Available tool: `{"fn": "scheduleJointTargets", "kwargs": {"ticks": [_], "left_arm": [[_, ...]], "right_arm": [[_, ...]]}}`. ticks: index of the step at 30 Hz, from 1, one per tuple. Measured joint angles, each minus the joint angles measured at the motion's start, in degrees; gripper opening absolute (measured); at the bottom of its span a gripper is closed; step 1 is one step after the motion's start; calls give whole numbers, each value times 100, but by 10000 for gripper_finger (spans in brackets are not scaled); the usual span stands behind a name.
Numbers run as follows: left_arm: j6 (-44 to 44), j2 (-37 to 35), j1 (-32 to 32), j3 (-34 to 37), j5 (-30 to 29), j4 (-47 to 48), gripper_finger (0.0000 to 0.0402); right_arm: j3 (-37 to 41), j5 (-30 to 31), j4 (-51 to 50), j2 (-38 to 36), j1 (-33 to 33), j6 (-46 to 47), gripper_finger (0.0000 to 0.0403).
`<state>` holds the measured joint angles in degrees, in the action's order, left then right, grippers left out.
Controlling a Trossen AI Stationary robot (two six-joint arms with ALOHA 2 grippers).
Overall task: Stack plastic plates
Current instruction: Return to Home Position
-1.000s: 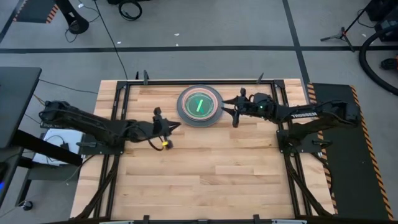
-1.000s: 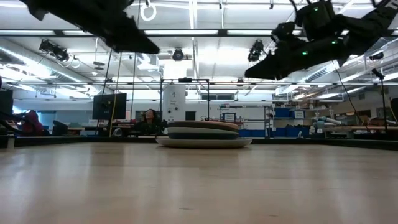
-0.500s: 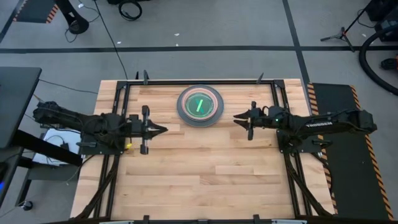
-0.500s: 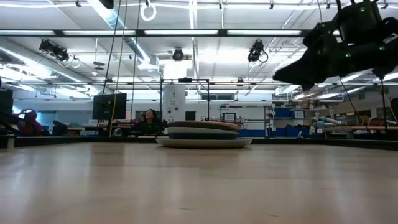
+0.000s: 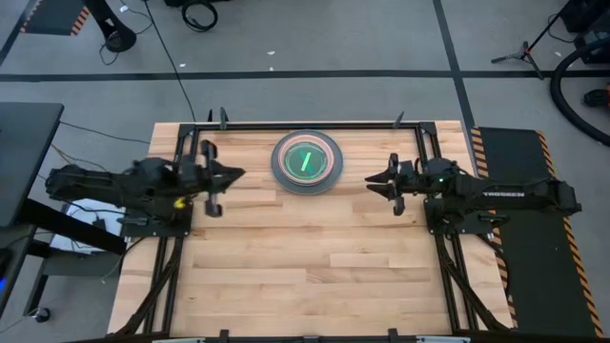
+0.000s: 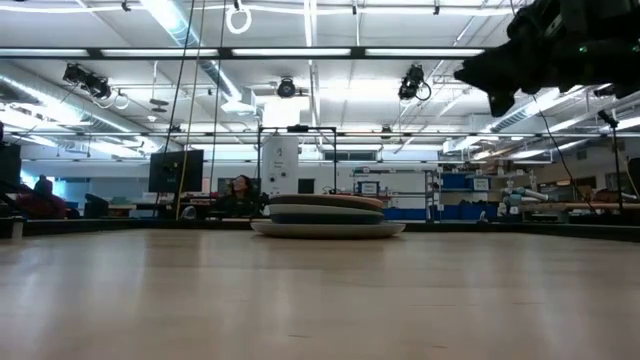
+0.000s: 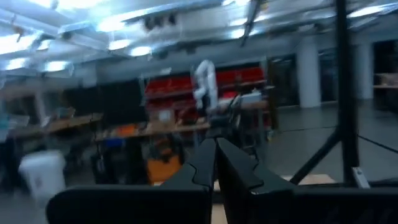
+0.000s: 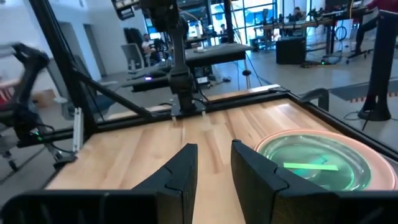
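The plastic plates (image 5: 305,162) stand in one stack on the wooden table near its far edge, a wide grey plate at the bottom and a translucent teal one with a green glint on top. The low view shows the stack (image 6: 327,216) resting flat. In the right wrist view the top of the stack (image 8: 317,165) has a peach rim. My left gripper (image 5: 240,173) hovers shut to the left of the stack, raised and pointing toward it (image 7: 216,158). My right gripper (image 5: 369,180) hovers to the right of the stack, open with nothing between its fingers (image 8: 213,158).
A black metal frame (image 5: 305,125) runs along the table's far and side edges. Bare wood (image 5: 305,276) fills the near half of the table. Beyond the far edge a person (image 6: 240,190) sits in the room.
Both grippers have drawn back from the stack. The left one has gone toward the table's left edge and up, tipping its fingers upward, and has left the low view. The right one has gone level toward the table's right edge. The stack has stayed still.
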<state>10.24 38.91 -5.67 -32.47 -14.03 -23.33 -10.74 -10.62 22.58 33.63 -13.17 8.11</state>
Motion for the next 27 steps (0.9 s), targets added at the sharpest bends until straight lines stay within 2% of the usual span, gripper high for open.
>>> {"fn": "scheduleJointTargets", "kwargs": {"ticks": [3, 6, 8, 13, 18, 21, 24, 27], "left_arm": [[293, -421, -7, 0, 519, 340, 23], [369, -796, -7, 1, 993, 1061, 23], [214, -990, -7, 126, 1037, 1274, 23], [-386, -1607, 53, 950, 861, 1224, 23], [-969, -2327, 229, 2034, 801, 485, 23], [-1124, -2695, 329, 2646, 802, 70, 23], [-1137, -2948, 437, 3015, 787, -170, 23], [-1251, -3059, 534, 3107, 783, -142, 23]], "right_arm": [[-9, 0, -545, -586, 33, 156, 105], [-9, 116, -1145, -1207, 86, 132, 105], [-9, 308, -1401, -1613, 87, 87, 105], [-9, 678, -2069, -2555, 10, -116, 105], [124, 681, -2774, -3272, -81, 285, 105], [438, 644, -2566, -3348, -58, 399, 105], [911, 1151, -1991, -3297, -5, 376, 103], [1036, 1579, -2079, -3234, 104, 350, 99]]}}
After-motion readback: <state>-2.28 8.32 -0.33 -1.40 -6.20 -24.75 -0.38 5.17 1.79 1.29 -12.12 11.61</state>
